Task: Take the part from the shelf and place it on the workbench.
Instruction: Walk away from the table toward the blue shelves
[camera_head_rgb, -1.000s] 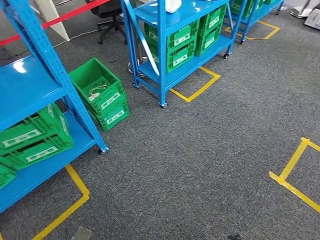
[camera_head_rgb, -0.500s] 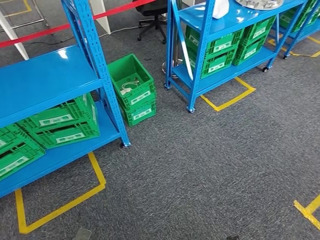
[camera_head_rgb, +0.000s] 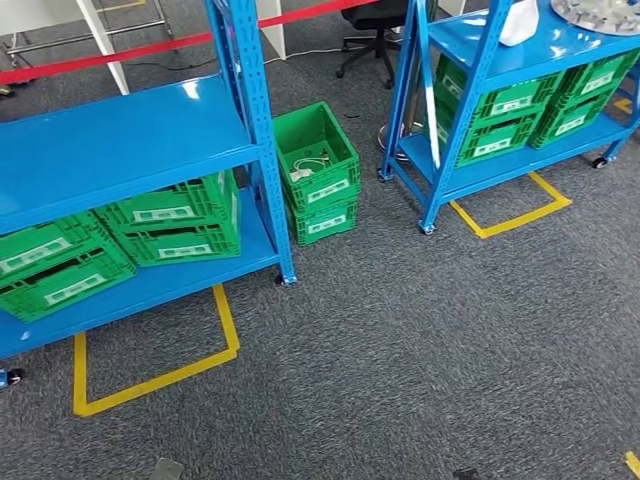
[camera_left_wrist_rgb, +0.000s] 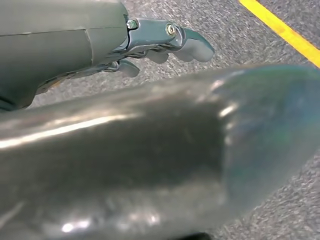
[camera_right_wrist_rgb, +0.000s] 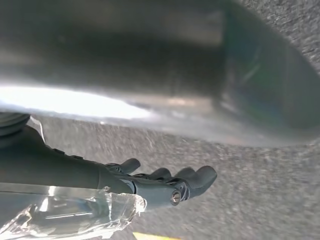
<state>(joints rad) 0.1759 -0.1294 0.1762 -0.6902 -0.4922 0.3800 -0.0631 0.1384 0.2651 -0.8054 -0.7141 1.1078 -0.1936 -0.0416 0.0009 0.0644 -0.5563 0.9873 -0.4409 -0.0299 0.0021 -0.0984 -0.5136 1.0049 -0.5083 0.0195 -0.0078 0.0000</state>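
Hands first. My left hand (camera_left_wrist_rgb: 166, 42) hangs over grey carpet (camera_head_rgb: 423, 350), fingers stretched out straight and slightly apart, nothing in them. My right hand (camera_right_wrist_rgb: 166, 182) does the same, fingers extended, touching nothing; a crumpled clear wrap (camera_right_wrist_rgb: 75, 212) sits just beside its wrist cover. Ahead, a blue shelf (camera_head_rgb: 121, 140) carries green crates (camera_head_rgb: 177, 215) on its lower level. A second blue shelf (camera_head_rgb: 521, 45) holds a round grey metal part (camera_head_rgb: 600, 12) at its top level's far right edge.
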